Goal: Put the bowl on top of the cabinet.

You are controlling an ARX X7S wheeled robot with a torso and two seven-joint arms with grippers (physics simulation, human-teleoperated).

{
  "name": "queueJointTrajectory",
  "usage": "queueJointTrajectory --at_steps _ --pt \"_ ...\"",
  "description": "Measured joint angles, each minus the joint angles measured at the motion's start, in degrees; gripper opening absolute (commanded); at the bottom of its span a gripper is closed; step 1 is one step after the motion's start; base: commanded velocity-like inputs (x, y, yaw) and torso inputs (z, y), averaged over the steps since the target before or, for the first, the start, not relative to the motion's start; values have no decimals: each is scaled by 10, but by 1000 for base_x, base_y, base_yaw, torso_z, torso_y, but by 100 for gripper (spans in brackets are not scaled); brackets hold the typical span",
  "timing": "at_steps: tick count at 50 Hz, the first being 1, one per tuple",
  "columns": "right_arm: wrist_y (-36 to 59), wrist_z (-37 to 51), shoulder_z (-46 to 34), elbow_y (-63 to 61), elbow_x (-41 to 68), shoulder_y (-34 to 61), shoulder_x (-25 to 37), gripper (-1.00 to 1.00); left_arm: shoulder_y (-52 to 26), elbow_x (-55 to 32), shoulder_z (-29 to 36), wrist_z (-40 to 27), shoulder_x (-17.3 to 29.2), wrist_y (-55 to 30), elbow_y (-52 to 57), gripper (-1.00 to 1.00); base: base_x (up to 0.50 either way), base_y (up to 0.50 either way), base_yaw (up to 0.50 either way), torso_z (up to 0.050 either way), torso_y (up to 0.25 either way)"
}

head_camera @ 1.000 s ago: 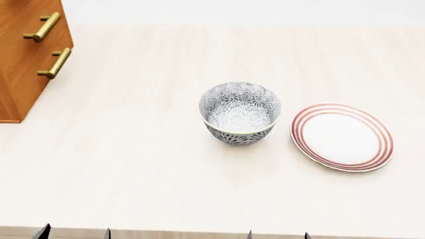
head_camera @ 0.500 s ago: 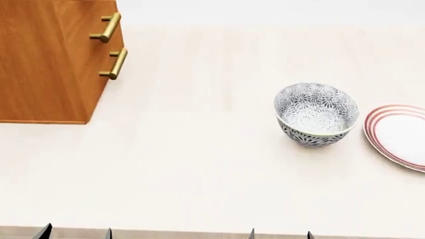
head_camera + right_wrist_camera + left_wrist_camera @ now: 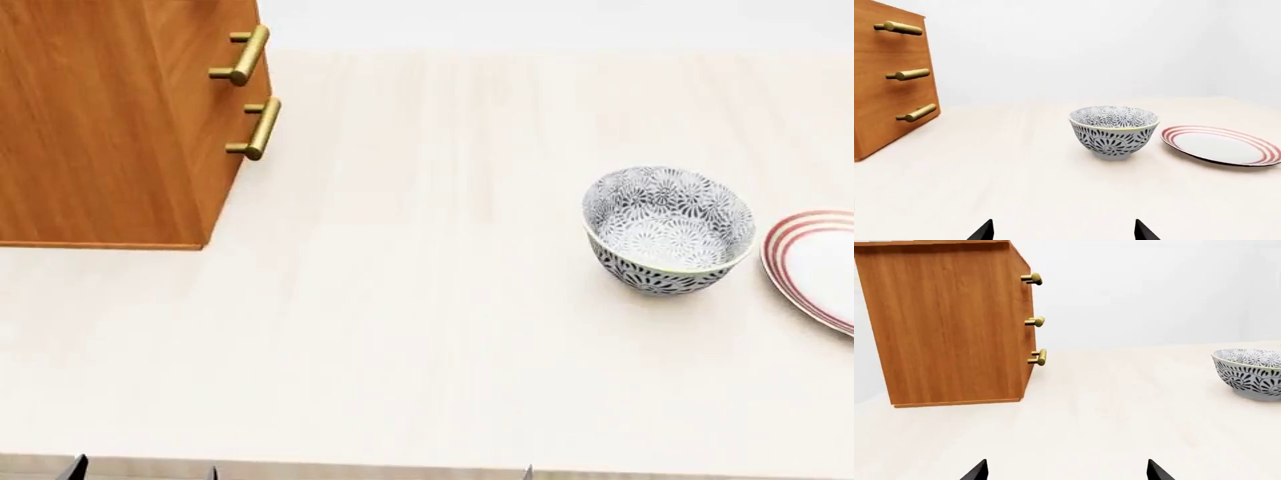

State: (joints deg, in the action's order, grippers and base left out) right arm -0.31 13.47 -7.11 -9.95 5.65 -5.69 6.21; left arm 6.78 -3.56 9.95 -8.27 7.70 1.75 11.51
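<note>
The bowl (image 3: 667, 230), deep and covered in a dark floral pattern, stands upright on the pale table at the right in the head view. It also shows in both wrist views, bowl (image 3: 1114, 132) and bowl (image 3: 1252, 372). The orange-brown cabinet (image 3: 107, 130) with brass bar handles stands at the far left, well apart from the bowl. My left gripper (image 3: 1067, 471) is open and empty, low at the table's near edge, facing the cabinet (image 3: 947, 325). My right gripper (image 3: 1063, 231) is open and empty too, facing the bowl from a distance.
A flat white plate with red rings (image 3: 817, 265) lies just right of the bowl, cut off by the head view's edge, and it shows whole as the plate (image 3: 1221, 145) in the right wrist view. Bare table (image 3: 400, 300) stretches between cabinet and bowl.
The head view has swung left: cabinet, bowl and plate have all slid rightward in it, and more of the cabinet shows. Nothing on the table has moved or been gripped.
</note>
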Motion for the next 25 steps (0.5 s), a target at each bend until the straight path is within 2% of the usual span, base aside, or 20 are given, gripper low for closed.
queueJointTrajectory --at_steps 14,25 --pt "-17 39 -2 -86 -8 -64 3 100 56 38 10 -49 -3 -7 95 100 0 0 0 0 0" --pt "-69 49 -10 -107 -11 -90 12 100 87 82 12 -101 -6 23 122 100 0 0 0 0 0"
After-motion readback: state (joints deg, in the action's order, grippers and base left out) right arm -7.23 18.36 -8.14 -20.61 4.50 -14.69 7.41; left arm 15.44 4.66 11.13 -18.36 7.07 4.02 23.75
